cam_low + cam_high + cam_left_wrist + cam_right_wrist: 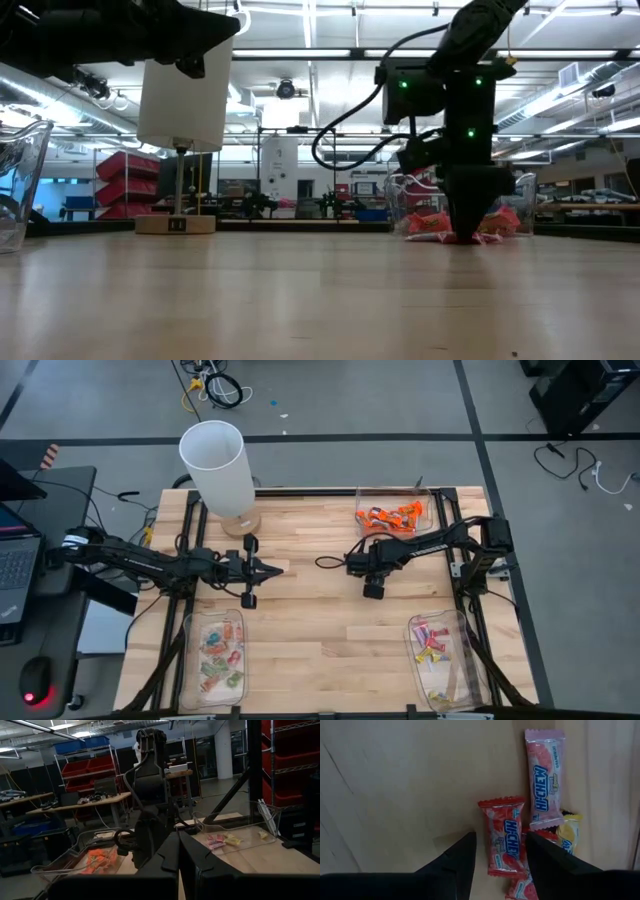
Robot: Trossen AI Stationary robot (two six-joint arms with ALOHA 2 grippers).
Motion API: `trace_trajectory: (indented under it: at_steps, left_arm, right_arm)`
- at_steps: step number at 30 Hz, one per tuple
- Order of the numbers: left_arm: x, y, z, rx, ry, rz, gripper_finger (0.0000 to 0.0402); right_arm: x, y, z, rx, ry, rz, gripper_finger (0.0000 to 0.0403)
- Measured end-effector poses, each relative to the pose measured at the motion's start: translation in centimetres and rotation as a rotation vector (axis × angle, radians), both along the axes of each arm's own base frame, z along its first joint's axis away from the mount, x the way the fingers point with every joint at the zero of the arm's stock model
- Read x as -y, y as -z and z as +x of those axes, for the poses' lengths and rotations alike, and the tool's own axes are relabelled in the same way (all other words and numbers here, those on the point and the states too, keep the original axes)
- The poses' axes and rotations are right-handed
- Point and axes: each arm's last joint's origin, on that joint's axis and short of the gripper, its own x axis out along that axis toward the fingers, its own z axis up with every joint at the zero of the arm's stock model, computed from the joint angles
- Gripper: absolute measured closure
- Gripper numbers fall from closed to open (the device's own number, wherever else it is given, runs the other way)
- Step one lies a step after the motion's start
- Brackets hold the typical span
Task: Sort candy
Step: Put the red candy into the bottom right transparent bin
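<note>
white lamp (215, 465) near far table edge

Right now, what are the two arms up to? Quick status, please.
Right gripper open, down over a red wrapped candy on the wooden table. Left gripper shut, waiting mid-table. More loose sweets crowd beside the red one, pink wrapped candy among them.

Two dark, matte six-joint arms; looped black cable along the right arm (470, 110), small green lights glowing on its housing. Black wedge-shaped fingers (455, 862) on the right gripper (500, 857); left arm (150, 563) slim, black.
</note>
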Motion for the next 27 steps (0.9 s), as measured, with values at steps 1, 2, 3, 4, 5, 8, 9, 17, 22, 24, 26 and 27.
trace_trajectory:
  at_steps: [1, 2, 3, 4, 5, 8, 9, 17, 22, 24, 26, 27]
  left_arm:
    - [0.0, 0.0, 0.0, 0.0, 0.0, 0.0, 0.0397]
    - [0.0, 0.0, 0.0, 0.0, 0.0, 0.0, 0.0397]
    - [0.0, 0.0, 0.0, -0.001, 0.0, 0.0, 0.0397]
    - [0.0, 0.0, 0.0, -0.001, 0.0, 0.0, 0.0397]
    - [0.0, 0.0, 0.0, -0.002, 0.0, 0.001, 0.0397]
    - [0.0, 0.1, 0.0, -0.006, 0.0, 0.001, 0.0397]
    - [0.0, 0.1, 0.0, -0.007, 0.0, 0.001, 0.0397]
    - [0.0, 0.2, 0.0, -0.022, 0.0, 0.003, 0.0397]
    - [0.0, 0.3, 0.0, -0.032, 0.0, 0.005, 0.0397]
    - [0.0, 0.3, 0.0, -0.034, 0.0, 0.005, 0.0397]
    - [0.0, 0.3, 0.0, -0.034, 0.001, 0.005, 0.0397]
    - [0.0, 0.3, 0.0, -0.034, 0.0, 0.005, 0.0397]
  right_arm:
    - [0.0, 0.1, 0.0, 0.002, -0.001, 0.0, 0.0242]
    - [-0.1, 0.1, -0.1, 0.004, -0.002, 0.002, 0.0243]
    - [-0.1, 0.2, -0.1, 0.006, -0.002, 0.006, 0.0243]
    - [-0.2, 0.3, -0.1, 0.008, -0.004, 0.013, 0.0243]
    - [-0.2, 0.3, -0.1, 0.01, -0.005, 0.021, 0.0245]
    - [-0.6, 0.3, -0.1, 0.015, -0.016, 0.036, 0.0257]
    - [-0.7, 0.3, -0.1, 0.017, -0.021, 0.039, 0.0263]
    - [-1.7, 0.2, 0.3, 0.028, -0.046, 0.084, 0.0338]
    - [-2.2, -0.1, 0.6, 0.039, -0.062, 0.109, 0.0366]
    - [-2.4, -0.3, 0.8, 0.046, -0.063, 0.121, 0.0367]
    - [-2.4, -0.5, 1.0, 0.051, -0.055, 0.124, 0.0367]
    - [-2.4, -0.7, 1.1, 0.053, -0.049, 0.123, 0.0367]
